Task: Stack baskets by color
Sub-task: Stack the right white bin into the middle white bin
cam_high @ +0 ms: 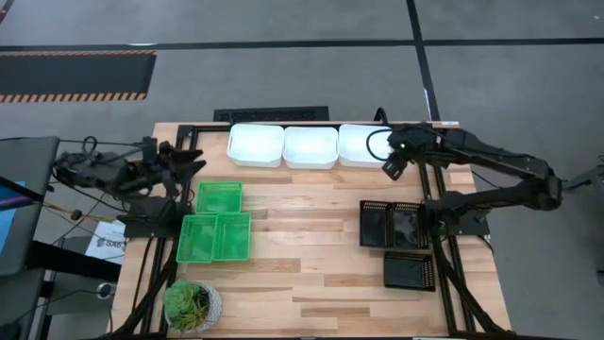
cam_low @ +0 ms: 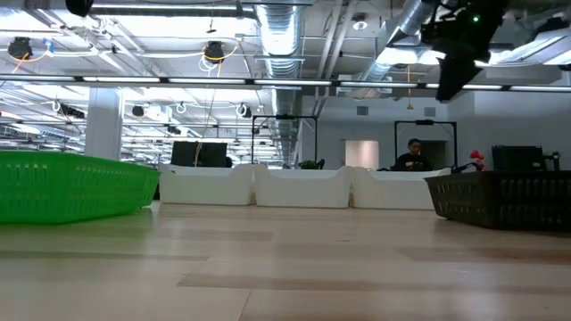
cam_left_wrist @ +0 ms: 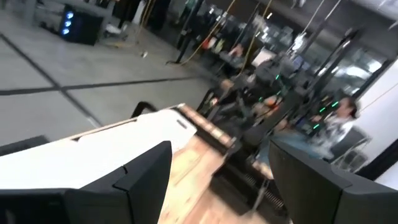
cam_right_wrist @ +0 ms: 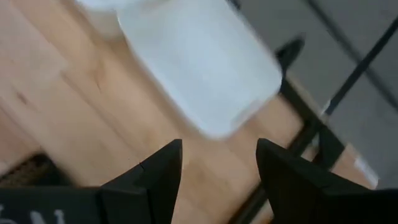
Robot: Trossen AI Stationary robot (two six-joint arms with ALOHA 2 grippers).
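White basket [cam_right_wrist: 199,68] blurred | right tool [cam_right_wrist: 217,168] open, empty above it

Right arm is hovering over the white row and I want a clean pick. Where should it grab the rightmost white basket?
Take the rightmost white basket by its outer short wall, coming straight down with one finger inside and one outside. Its other short side sits against the middle white basket, leaving no room there. The right gripper is open above that end, and the basket sits flat, open side up.

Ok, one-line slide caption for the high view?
Right gripper open above the rightmost white basket; green baskets and black baskets unstacked; left gripper moving.
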